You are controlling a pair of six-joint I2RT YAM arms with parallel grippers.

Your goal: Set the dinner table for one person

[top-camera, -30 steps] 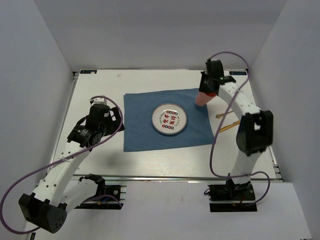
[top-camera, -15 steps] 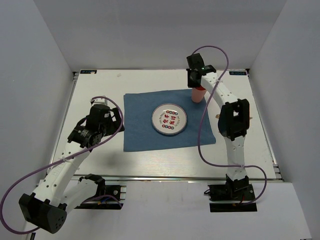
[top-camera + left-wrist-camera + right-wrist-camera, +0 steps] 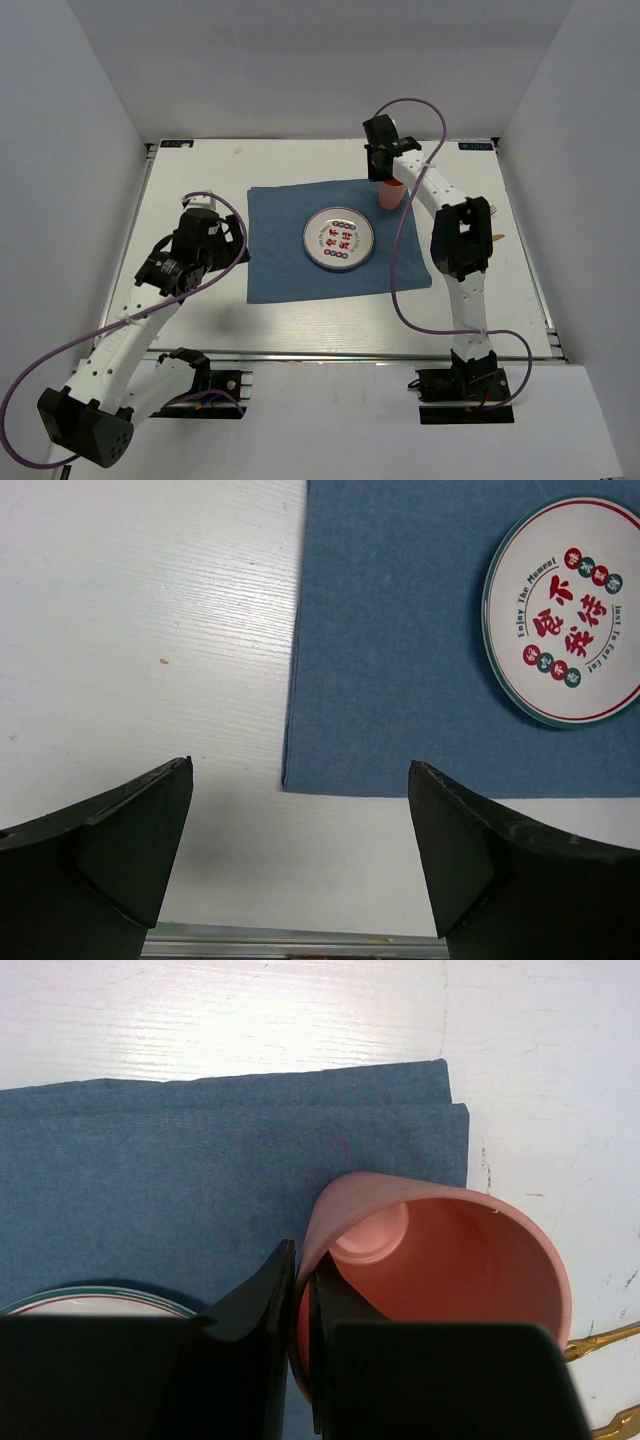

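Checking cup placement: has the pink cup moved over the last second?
Yes. Held by the right gripper, the pink cup has shifted left in the overhead view, from the blue placemat's far right corner inward toward the plate.

Plate (image 3: 340, 240) on blue placemat (image 3: 285, 255); pink cup (image 3: 390, 196) at corner; gold cutlery (image 3: 610, 1335), perhaps.

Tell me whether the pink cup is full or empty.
Empty: the right wrist view looks into the pink cup and shows its bare bottom. The right gripper pinches its rim.

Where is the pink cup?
In the top view, the pink plastic cup is at the far right corner of the blue cloth placemat, rim pinched by the right tool.
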